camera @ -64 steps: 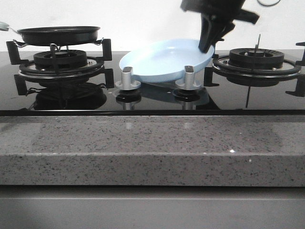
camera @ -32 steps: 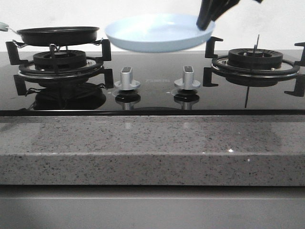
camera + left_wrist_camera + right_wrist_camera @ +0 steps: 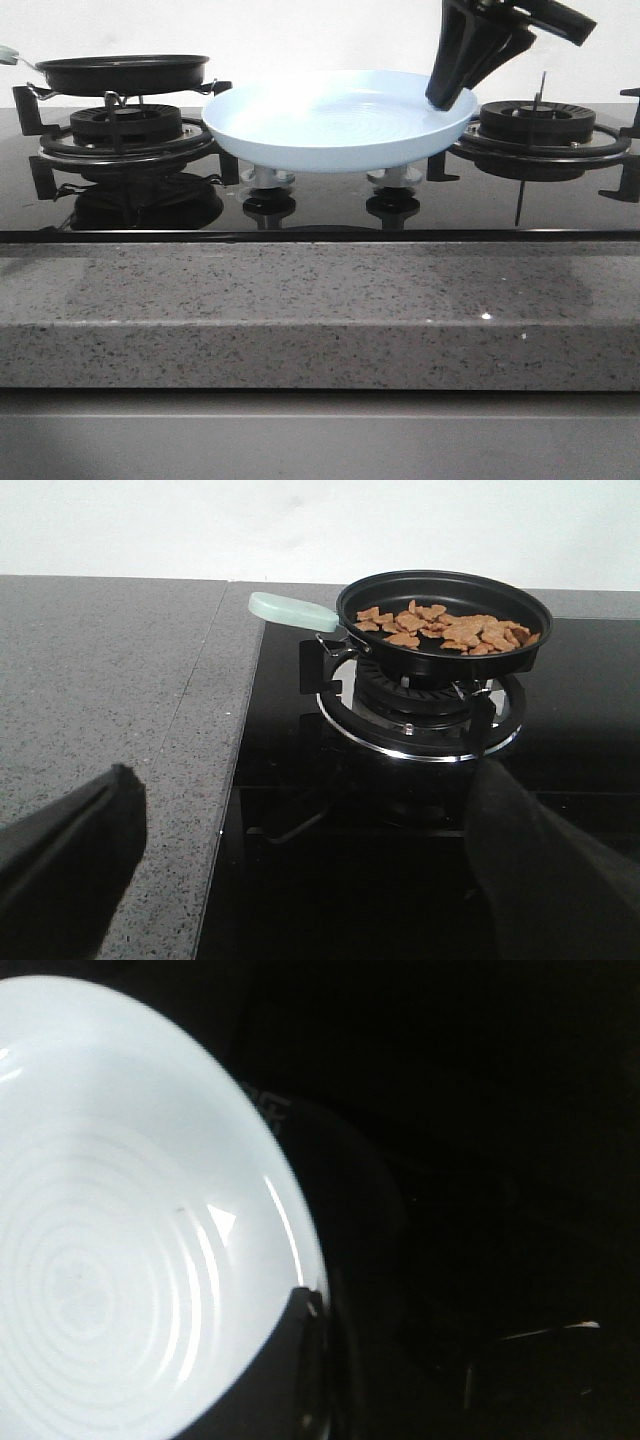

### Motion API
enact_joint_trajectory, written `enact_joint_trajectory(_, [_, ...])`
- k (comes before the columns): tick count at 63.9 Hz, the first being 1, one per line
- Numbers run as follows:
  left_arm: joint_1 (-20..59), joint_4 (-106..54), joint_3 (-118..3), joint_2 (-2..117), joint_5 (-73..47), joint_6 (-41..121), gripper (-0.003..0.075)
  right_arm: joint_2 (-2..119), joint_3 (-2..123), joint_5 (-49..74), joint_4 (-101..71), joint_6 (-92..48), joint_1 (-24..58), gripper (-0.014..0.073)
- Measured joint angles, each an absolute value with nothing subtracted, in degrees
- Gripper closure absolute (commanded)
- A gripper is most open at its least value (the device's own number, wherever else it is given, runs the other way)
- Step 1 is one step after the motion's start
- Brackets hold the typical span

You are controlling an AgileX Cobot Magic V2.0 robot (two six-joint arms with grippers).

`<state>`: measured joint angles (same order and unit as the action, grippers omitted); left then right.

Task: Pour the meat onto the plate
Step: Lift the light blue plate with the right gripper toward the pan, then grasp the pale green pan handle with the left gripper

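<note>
The right gripper [image 3: 450, 98] is showing matte black, tapering fingers — the left gripper's [image 3: 300, 865] pads [image 3: 545, 865] are looking broad, dull black, unmarked.

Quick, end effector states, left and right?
Left end effector: open, holding nothing.
Right end effector: closed on the plate rim, plate lifted.

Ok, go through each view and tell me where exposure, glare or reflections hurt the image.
Front view: glossy hob glass mirrors the burners. Left wrist view: evenly lit, meat clear in the pan. Right wrist view: plate blown out with glare streaks, everything around it nearly black.
</note>
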<state>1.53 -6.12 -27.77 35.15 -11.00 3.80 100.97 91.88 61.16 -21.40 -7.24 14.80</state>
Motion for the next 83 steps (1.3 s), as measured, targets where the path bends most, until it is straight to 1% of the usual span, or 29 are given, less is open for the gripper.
enact_joint_trajectory(12, [1.53,-6.12,-27.77,35.15,-11.0,3.8,0.0084,100.97,91.88,62.87,-21.72,-7.28,14.8,0.0654])
enact_joint_trajectory(19, [1.53,-9.7,-28.03,35.15,-11.13,3.8,0.0084,100.97,91.88,63.31,-21.77,-7.28,14.8,0.0654])
enact_joint_trajectory(30, [1.27,-14.99,-31.83,37.82,-15.75,3.8,0.0084,100.97,91.88,63.46,-21.77,-7.28,14.8,0.0654])
enact_joint_trajectory(41, [0.75,-19.69,-40.32,46.38,-21.32,3.8,0.0084,100.97,91.85,63.5,-21.77,-7.28,14.8,0.0654])
enact_joint_trajectory(55, [0.75,-22.77,-51.38,60.44,-23.66,4.92,0.0084,100.97,91.75,63.59,-21.86,-7.28,14.8,0.0654])
enact_joint_trajectory(66, [0.2,-27.21,-57.36,68.67,-26.62,6.28,0.0084,100.97,91.75,63.59,-21.86,-7.28,14.8,0.0654])
enact_joint_trajectory(73, [-2.43,-34.26,-59.56,72.43,-29.43,9.16,0.0084,100.97,91.75,63.59,-21.86,-7.28,14.8,0.0654])
enact_joint_trajectory(83, [-9.34,-52.8,-60.72,76.83,-33.59,19.27,0.0084,100.97,91.75,63.59,-21.86,-7.28,14.8,0.0654])
